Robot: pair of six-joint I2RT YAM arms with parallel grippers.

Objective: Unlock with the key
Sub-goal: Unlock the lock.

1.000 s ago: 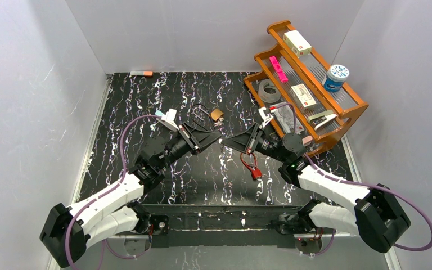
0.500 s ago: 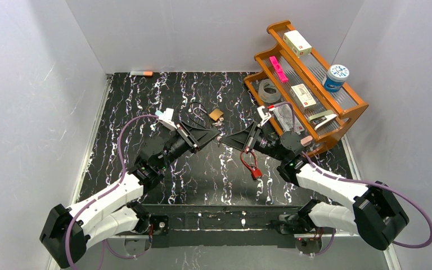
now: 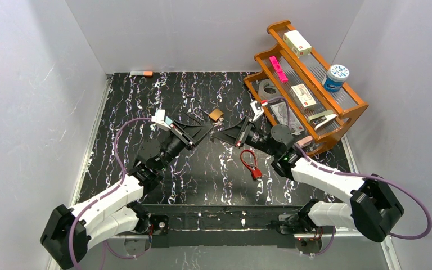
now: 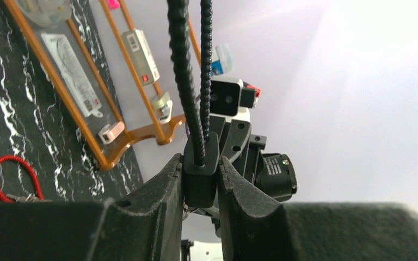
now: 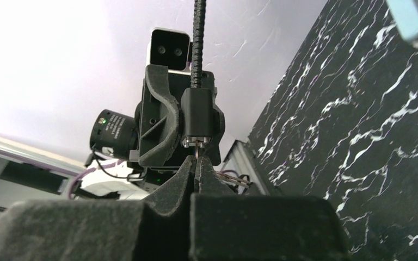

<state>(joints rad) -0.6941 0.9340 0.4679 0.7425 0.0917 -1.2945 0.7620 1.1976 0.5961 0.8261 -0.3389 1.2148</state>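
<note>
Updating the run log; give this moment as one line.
left hand: grips cable lock | right hand: shut on key | key: at keyhole

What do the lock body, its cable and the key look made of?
Lock body: matte black, no shine, probably plastic or a coated casing. Cable: black ribbed sheath, likely plastic or rubber. Key: thin silvery shaft, looks like bare metal.

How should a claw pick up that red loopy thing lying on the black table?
Probably by the chunky red block at the near end of the red wire loop, coming straight down from above. The loop lies flat on the black marbled table, so nothing sticks up to pinch from the side. The thin wire looks floppy, while the block looks solid.
</note>
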